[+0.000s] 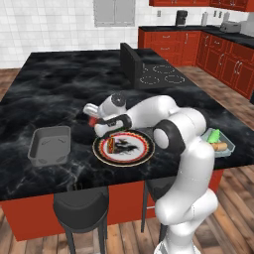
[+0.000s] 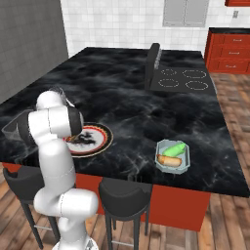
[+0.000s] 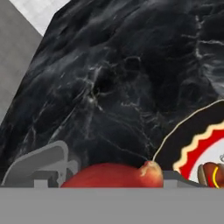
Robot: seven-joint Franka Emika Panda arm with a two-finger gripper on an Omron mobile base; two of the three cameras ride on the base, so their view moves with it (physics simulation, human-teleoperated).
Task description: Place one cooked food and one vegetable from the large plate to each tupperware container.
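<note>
Jaws closed around a red onion-like vegetable, held above bench between large plate and grey tub | greenish tub already filled, well apart | risk, my judgement: round vegetable slips or rolls off if I release short of the grey tub.

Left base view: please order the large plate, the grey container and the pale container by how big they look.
1. large plate, widest.
2. grey container, somewhat smaller.
3. pale container, smallest as seen, but the arm hides part of it, so this last place is unsure.
</note>
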